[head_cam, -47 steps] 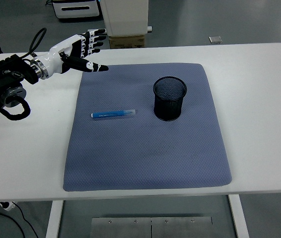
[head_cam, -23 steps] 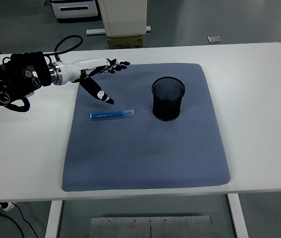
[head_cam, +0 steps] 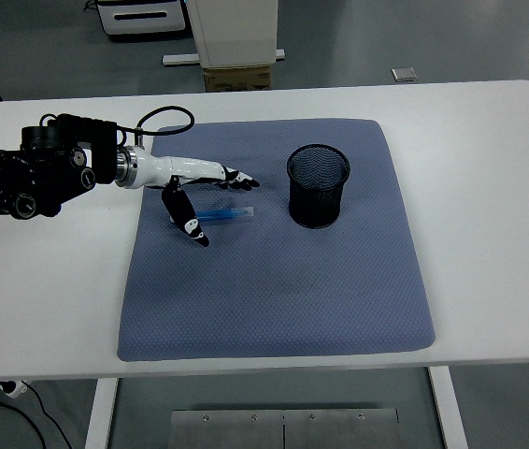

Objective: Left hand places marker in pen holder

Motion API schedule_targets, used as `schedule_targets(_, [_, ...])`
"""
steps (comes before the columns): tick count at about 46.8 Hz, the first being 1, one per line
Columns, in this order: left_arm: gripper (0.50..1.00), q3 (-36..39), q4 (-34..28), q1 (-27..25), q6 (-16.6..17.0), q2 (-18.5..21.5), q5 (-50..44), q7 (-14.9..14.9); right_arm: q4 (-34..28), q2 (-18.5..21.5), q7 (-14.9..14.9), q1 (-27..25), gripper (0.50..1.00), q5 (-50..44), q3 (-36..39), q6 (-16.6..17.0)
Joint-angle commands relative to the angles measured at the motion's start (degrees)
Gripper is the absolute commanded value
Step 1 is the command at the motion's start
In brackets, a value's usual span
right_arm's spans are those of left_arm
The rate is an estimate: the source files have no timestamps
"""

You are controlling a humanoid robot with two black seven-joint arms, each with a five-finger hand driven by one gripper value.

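My left hand (head_cam: 201,187) reaches in from the left over the blue-grey mat (head_cam: 274,281), its fingers (head_cam: 236,178) stretched out flat and spread wide, the thumb (head_cam: 188,223) angled down and apart from them; it holds nothing; the blue marker (head_cam: 222,214) lies on the mat just under the hand, between the thumb and the fingers, though I cannot tell whether any finger touches it; the black mesh pen holder (head_cam: 319,186) stands upright on the mat to the right of the marker, apart from my hand; the mat lies on the white table (head_cam: 489,187); beyond the table's far edge stands a cardboard box (head_cam: 238,77).
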Motion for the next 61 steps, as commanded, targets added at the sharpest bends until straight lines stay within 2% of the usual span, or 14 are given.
schedule_targets(1, [1.0,-0.01,0.01,-0.02,0.1,0.01,1.49,-0.01,0.0,0.0,0.0,0.03,1.0,0.02,0.0,0.0])
schedule_targets(13, [1.0,0.08,0.28,-0.11,0.45,0.01,1.93,0.08,0.0,0.0,-0.09,-0.05,1.0,0.02,0.0,0.0])
schedule_targets(20, [1.0,0.08,0.28,-0.2,0.45,-0.78,4.12,1.57,0.0,0.0,0.0,-0.05,1.0,0.02,0.0,0.0])
schedule_targets(35, [1.0,0.08,0.28,-0.55,0.28,-1.57,6.23,2.45,0.0,0.0,0.0,0.03,1.0,0.02,0.0,0.0])
schedule_targets(61, [1.0,0.08,0.19,-1.25,0.19,-2.36,7.46,2.45,0.0,0.0,0.0,0.03,1.0,0.02,0.0,0.0])
